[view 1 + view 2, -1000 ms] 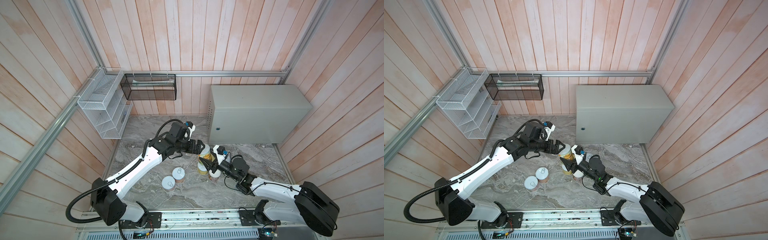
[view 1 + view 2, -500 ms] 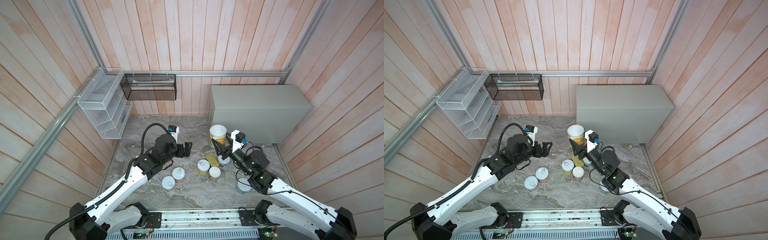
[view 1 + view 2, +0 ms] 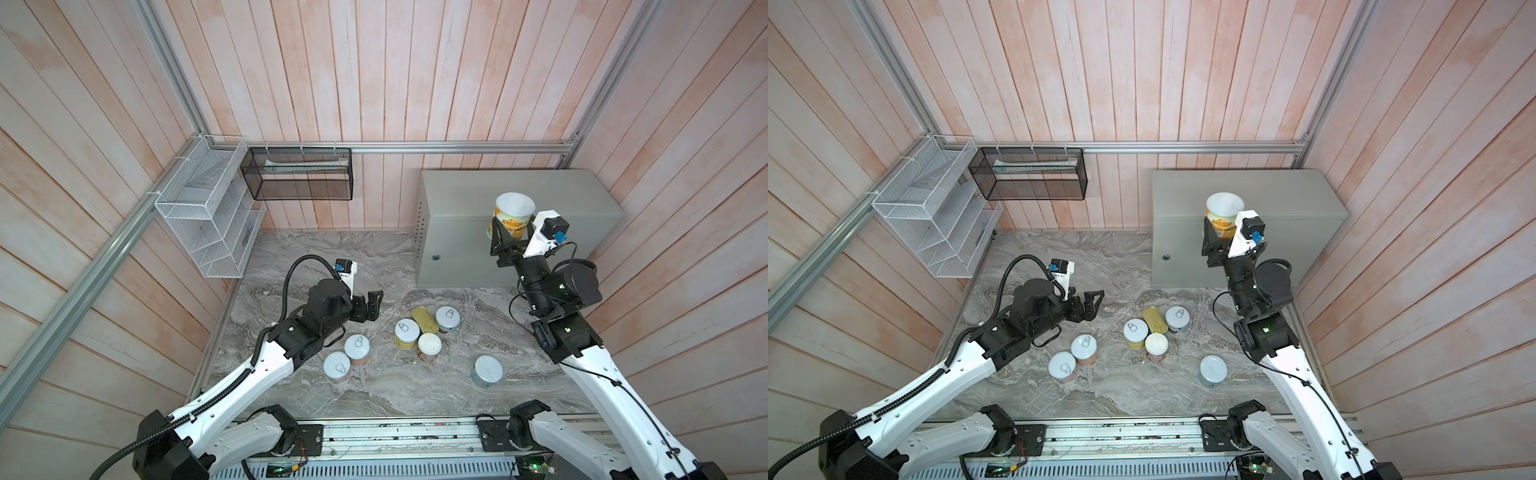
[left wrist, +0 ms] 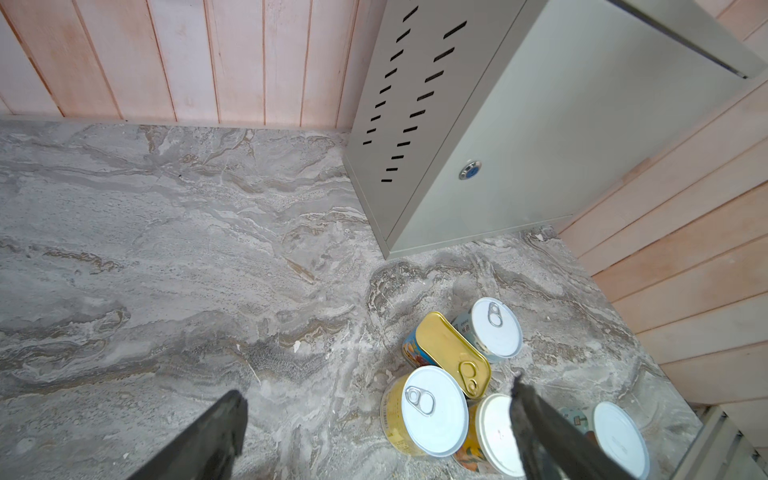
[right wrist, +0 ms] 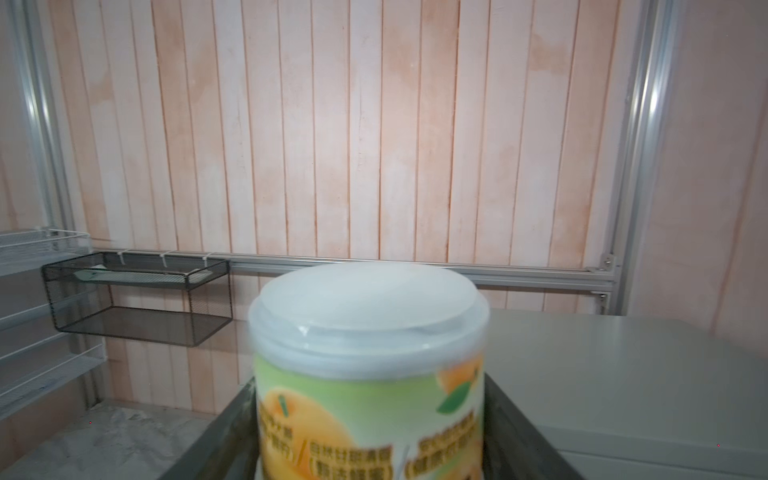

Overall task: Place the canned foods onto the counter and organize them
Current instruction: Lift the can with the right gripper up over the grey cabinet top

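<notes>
Lifting: I am carrying the orange-label tin upright in the right gripper, its fingers clenched on the tin's sides.
Change: half a second back the tin was hanging lower, by the cabinet's front corner. Now it is riding up at the front edge of the cabinet top.
Left gripper: its fingers are released and empty. It has pulled back from the cluster it was crowding a second ago, and is hovering over the bench.
Contact: I am not able to tell whether the tin's base is touching the cabinet top, as the fingers and arm are hiding it.
Remaining: seven other tins are sitting on the bench, the gold-topped rectangular tin among them. None is resting on the cabinet yet.
Meaning: I am judging this to be the first placement nearing set-down, with the rest waiting.
</notes>
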Controlling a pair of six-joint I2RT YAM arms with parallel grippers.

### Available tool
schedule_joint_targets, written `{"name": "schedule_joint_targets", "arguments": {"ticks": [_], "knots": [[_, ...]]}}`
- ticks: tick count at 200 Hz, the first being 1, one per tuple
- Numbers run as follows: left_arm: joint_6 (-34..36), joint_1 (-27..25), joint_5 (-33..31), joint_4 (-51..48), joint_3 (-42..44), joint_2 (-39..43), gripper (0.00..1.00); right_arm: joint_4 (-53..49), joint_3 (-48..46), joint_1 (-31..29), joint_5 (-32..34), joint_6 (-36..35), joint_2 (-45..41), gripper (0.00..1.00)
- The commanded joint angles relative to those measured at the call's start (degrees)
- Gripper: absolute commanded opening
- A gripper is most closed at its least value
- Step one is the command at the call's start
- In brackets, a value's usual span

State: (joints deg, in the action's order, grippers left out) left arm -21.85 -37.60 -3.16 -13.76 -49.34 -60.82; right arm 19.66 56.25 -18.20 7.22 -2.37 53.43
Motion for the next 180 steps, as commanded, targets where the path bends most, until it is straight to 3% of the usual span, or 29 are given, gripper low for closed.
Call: {"name": "schedule_joint_targets", "arguments": {"ticks": [1,58,90,180], "knots": [[1.1,0.2,2.1,2.8,1.7,1.1,1.0,4.5,4.3,3.1,0.2,-3.5,0.8,0.56],[2.5,0.2,2.1,4.0,2.4,0.8,1.0,5.2,7.2,12.7,-0.1,-5.7,4.7,0.56],[2.7,0.2,2.5,4.2,2.5,0.3,1.0,5.8,8.6,19.3,-1.2,-3.2,7.2,0.56],[4.2,0.2,1.2,4.7,4.4,0.6,1.0,10.3,7.7,28.0,-2.9,2.9,12.4,0.57]]}}
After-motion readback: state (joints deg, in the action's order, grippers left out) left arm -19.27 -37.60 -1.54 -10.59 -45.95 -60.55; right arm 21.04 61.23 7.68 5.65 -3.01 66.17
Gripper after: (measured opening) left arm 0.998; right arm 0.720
